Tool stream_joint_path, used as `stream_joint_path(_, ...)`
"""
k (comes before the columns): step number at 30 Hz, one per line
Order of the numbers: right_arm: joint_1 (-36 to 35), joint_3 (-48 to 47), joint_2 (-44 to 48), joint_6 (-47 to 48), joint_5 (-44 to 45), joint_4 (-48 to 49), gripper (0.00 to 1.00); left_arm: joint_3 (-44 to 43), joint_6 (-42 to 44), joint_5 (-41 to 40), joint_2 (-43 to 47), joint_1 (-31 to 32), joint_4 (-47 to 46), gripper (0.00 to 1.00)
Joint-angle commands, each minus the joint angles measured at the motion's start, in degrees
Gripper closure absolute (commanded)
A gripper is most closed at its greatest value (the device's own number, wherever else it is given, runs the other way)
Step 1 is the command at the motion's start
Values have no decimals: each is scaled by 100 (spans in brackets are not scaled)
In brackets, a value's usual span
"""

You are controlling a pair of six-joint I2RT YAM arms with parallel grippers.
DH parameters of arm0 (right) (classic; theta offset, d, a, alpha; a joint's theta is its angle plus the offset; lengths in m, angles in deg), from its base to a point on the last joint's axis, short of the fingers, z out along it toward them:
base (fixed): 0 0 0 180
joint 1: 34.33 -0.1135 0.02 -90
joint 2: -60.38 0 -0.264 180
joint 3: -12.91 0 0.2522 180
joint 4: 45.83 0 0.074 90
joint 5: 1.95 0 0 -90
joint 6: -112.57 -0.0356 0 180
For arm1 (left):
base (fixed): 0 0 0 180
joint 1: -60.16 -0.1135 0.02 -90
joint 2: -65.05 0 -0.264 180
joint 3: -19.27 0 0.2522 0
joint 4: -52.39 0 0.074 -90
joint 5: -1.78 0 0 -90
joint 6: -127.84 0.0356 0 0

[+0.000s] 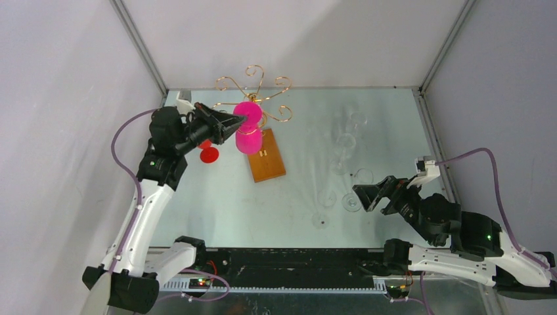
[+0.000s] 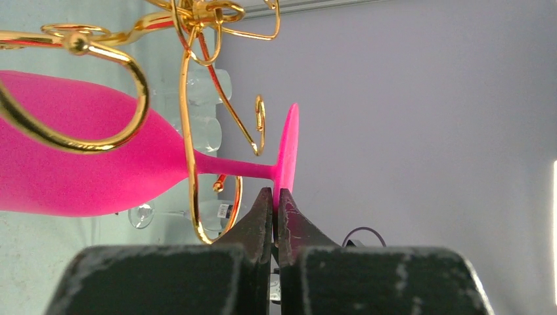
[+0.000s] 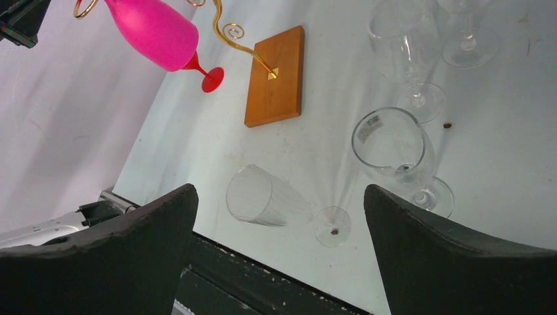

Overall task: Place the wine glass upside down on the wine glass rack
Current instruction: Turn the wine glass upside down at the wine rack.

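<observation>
A pink wine glass [image 1: 249, 134] hangs bowl-down and tilted at the gold wire rack [image 1: 257, 84], above the rack's brown wooden base [image 1: 268, 156]. My left gripper [image 1: 240, 121] is shut on the rim of the glass's foot [image 2: 288, 147]. In the left wrist view, my left gripper [image 2: 276, 194] pinches the foot edge. The pink stem [image 2: 236, 168] passes through a gold loop [image 2: 190, 141] of the rack. My right gripper [image 1: 360, 195] is open and empty, raised over the near right of the table, also seen in its wrist view [image 3: 279, 193].
Several clear glasses stand on the right side [image 1: 343, 141]. One clear wine glass [image 3: 392, 146] stands close to my right gripper. A clear flute [image 3: 266, 197] stands upright just in front of it. A red glass foot [image 1: 209, 154] shows under my left gripper.
</observation>
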Motion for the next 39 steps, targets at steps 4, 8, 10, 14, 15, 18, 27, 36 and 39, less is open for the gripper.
stream_joint_path(4, -25, 17, -88, -113, 285, -25, 0, 157, 255, -75, 425, -92, 111, 100)
stream_joint_path(8, -27, 17, -155, -143, 244, -50, 0, 236, 288, -101, 533, -100, 165, 100)
stream_joint_path(10, -20, 17, -176, -152, 241, -63, 0, 259, 276, -80, 547, -101, 166, 100)
stream_joint_path(14, -26, 17, -199, -200, 264, -127, 0, 294, 281, -86, 593, -97, 210, 100)
stream_joint_path(15, -27, 17, -195, -244, 267, -160, 0, 309, 287, -87, 618, -99, 230, 100)
stream_joint_path(18, -27, 17, -191, -349, 266, -203, 0, 358, 271, -54, 650, -101, 248, 100)
stream_joint_path(27, -26, 17, -243, -349, 264, -210, 0, 442, 123, 103, 616, -77, 135, 100)
stream_joint_path(36, -27, 17, -262, -430, 305, -294, 1, 273, 158, 194, 493, 99, 142, 100)
stream_joint_path(39, -27, 17, -262, -510, 294, -340, 0, 196, 168, 213, 441, 150, 164, 100)
